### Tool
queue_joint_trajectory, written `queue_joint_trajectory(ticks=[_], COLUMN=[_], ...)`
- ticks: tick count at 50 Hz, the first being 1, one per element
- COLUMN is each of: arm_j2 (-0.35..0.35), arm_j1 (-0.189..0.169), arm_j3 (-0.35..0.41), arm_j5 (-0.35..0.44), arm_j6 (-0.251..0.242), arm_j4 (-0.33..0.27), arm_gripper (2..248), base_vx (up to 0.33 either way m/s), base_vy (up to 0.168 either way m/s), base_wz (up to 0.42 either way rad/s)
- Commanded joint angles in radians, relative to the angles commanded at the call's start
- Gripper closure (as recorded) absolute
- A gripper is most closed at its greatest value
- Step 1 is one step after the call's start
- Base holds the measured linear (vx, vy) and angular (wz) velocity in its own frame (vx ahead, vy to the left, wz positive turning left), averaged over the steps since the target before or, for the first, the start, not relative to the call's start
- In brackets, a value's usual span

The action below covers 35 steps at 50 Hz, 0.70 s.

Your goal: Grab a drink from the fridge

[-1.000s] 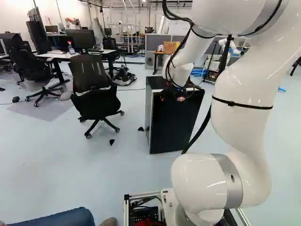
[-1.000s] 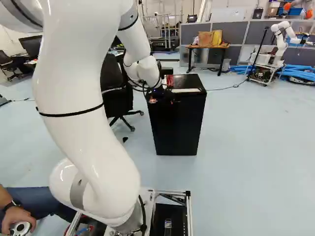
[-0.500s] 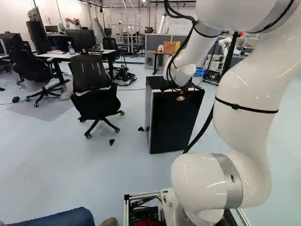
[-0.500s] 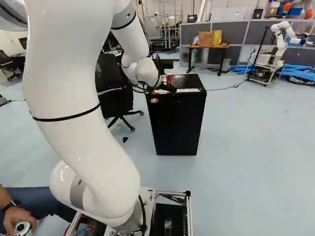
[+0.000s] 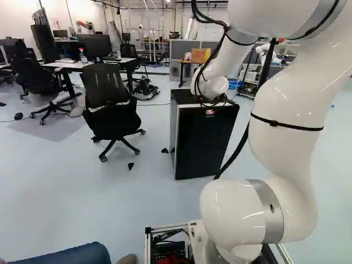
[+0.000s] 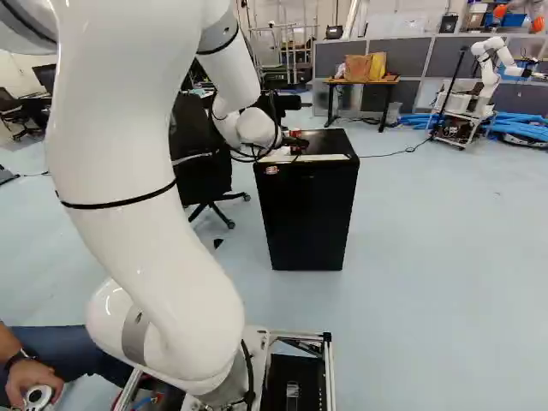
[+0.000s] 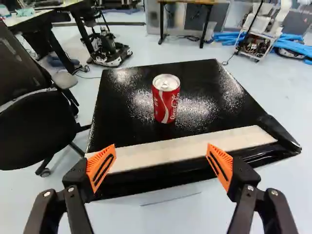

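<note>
In the right base view my gripper (image 6: 296,142) is at the near top edge of the black fridge (image 6: 308,218), partly hidden by the wrist. The fridge door is closed. In the wrist view my gripper (image 7: 161,160) stands open, its orange pads wide apart, nothing between them. A red drink can (image 7: 166,100) stands upright on the fridge's black top (image 7: 202,87), ahead of the gripper and roughly in line with the gap. A pale strip (image 7: 185,148) runs along the near edge of the top, between can and fingers.
A black office chair (image 5: 113,113) stands beside the fridge, left of it in the left base view. Desks with monitors are farther back. Another robot (image 6: 488,77) stands behind at the right. A person's hand (image 6: 32,377) and leg are close beside the base.
The gripper has risen from in front of the fridge's upper front to its top edge and now points more level across the top. The base, fridge and can have not moved.
</note>
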Motion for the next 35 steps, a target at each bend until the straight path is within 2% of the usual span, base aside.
queue_joint_trajectory(ticks=[24, 35], arm_j2=[-0.051, -0.073], arm_j1=[0.000, 0.000], arm_j3=[-0.002, -0.001], arm_j5=[0.249, 0.326], arm_j6=[0.000, 0.000], arm_j4=[0.000, 0.000], arm_gripper=[3, 3], base_vx=[0.000, 0.000], base_vy=[0.000, 0.000], base_wz=[0.000, 0.000])
